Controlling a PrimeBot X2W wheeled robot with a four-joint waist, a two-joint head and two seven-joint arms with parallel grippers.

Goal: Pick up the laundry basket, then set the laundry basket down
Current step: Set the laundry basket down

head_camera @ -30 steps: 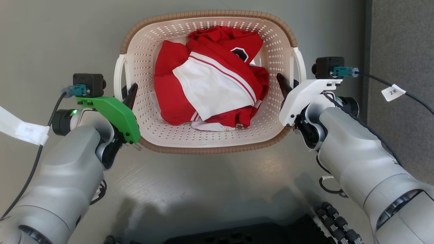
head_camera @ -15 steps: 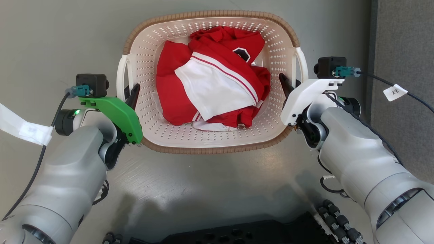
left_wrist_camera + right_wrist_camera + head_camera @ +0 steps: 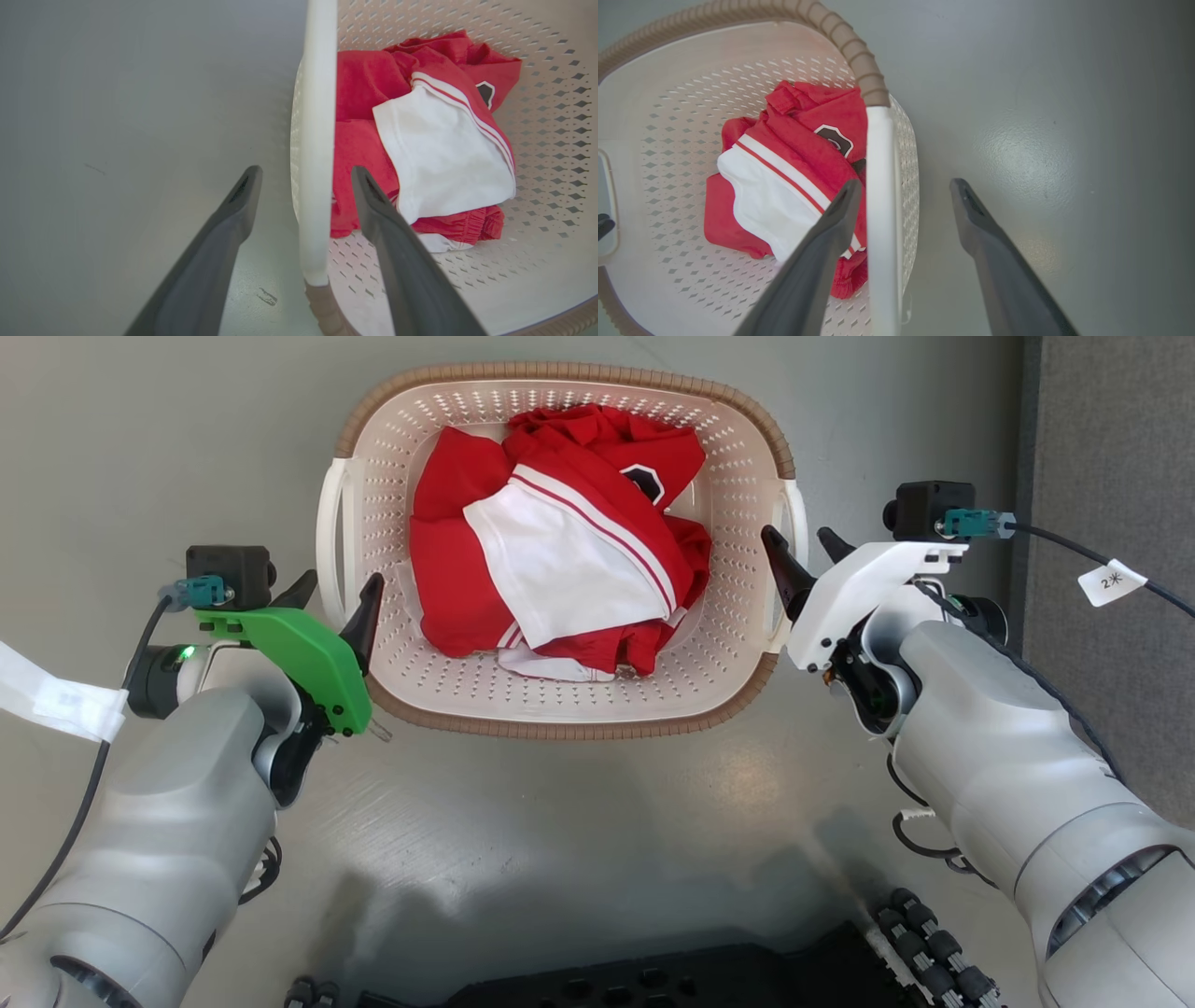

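At 12 o'clock on the floor (image 3: pixel 597 821) sits the basket (image 3: pixel 560 728), unheld: left gripper (image 3: pixel 341 581) at its 9 o'clock and right gripper (image 3: pixel 796 534) at its 3, jaws apart astride a handle (image 3: pixel 317 140) each. Withdrawing looks next: both must stay open, rise clear. A cable tag (image 3: pixel 1111 581) at 3 o'clock reads "2" and a star.

Clothing (image 3: pixel 560 569) inside laundry basket (image 3: pixel 560 730)
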